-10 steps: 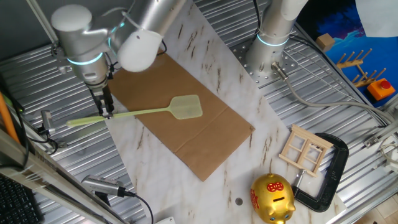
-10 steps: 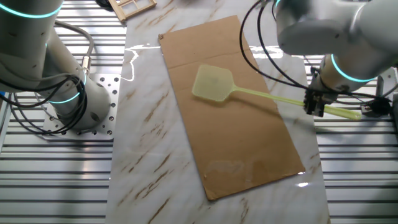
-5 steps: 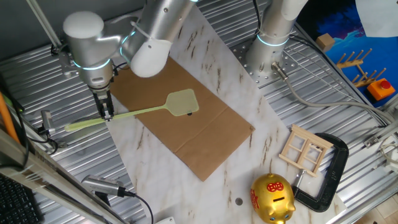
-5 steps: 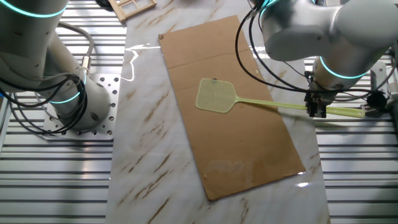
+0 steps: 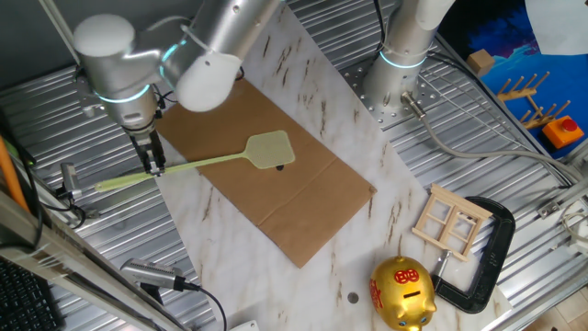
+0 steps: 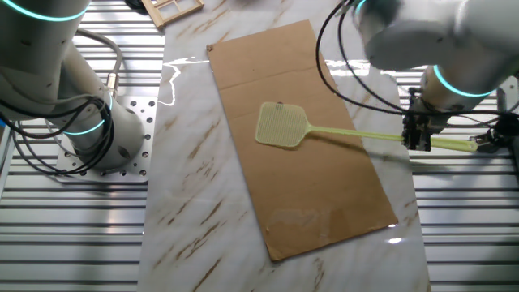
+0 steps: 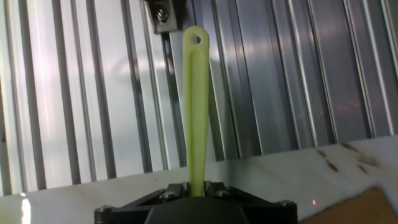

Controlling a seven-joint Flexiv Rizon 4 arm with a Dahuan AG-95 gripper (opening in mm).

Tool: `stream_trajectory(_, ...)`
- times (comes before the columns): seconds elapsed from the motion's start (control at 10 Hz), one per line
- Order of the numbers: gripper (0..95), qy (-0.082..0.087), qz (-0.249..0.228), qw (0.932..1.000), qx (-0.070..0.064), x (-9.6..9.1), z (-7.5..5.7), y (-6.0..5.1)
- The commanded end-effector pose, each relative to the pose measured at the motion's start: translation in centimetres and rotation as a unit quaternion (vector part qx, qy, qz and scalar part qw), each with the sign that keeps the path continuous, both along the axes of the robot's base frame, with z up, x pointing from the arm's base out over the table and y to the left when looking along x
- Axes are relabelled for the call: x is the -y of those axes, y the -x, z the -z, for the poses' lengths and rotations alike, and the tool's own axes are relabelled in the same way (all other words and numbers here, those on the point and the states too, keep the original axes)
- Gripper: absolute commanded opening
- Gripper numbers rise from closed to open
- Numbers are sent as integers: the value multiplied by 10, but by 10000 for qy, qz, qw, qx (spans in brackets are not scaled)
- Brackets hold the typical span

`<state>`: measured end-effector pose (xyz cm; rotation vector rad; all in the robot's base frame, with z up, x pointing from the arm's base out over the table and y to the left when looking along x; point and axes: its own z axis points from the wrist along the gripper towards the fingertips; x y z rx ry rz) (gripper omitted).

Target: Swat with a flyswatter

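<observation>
The pale yellow-green flyswatter (image 5: pixel 202 164) is held over the brown cardboard sheet (image 5: pixel 276 184), its mesh head (image 5: pixel 269 151) over the sheet's middle. In the other fixed view the flyswatter (image 6: pixel 340 134) stretches right from its head (image 6: pixel 281 125). My gripper (image 5: pixel 153 165) is shut on the thin handle near its rear end, at the left edge of the marble board; it also shows in the other fixed view (image 6: pixel 417 142). In the hand view the handle (image 7: pixel 195 106) runs up from between my closed fingers, its holed tip over the metal slats.
A second robot base (image 5: pixel 395 64) stands at the back. A gold piggy bank (image 5: pixel 401 292), a wooden frame (image 5: pixel 450 221) and a black clamp (image 5: pixel 487 248) sit at the front right. The marble board (image 5: pixel 303 83) lies on a slatted metal table (image 5: pixel 55 119).
The swatter head shifted slightly over the cardboard; my gripper shifted a little while still holding the handle.
</observation>
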<state>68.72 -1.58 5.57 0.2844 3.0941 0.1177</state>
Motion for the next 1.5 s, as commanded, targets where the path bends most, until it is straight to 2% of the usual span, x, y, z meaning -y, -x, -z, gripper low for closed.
stream_trajectory(0.1, 0, -25, 374, 9993, -38, -5, -10, -1)
stream_trajectory(0.3, 0, -3, 371, 9993, -81, -8, -11, -10)
stream_trajectory(0.8, 0, -7, 374, 9993, -43, -19, 3, -22)
stream_trajectory(1.0, 0, 5, 333, 9994, 15, -22, 13, -27)
stream_trajectory(1.3, 0, 38, 173, 9996, 201, -21, 18, -29)
stream_trajectory(1.5, 0, 136, 97, 9996, 245, -21, 18, -29)
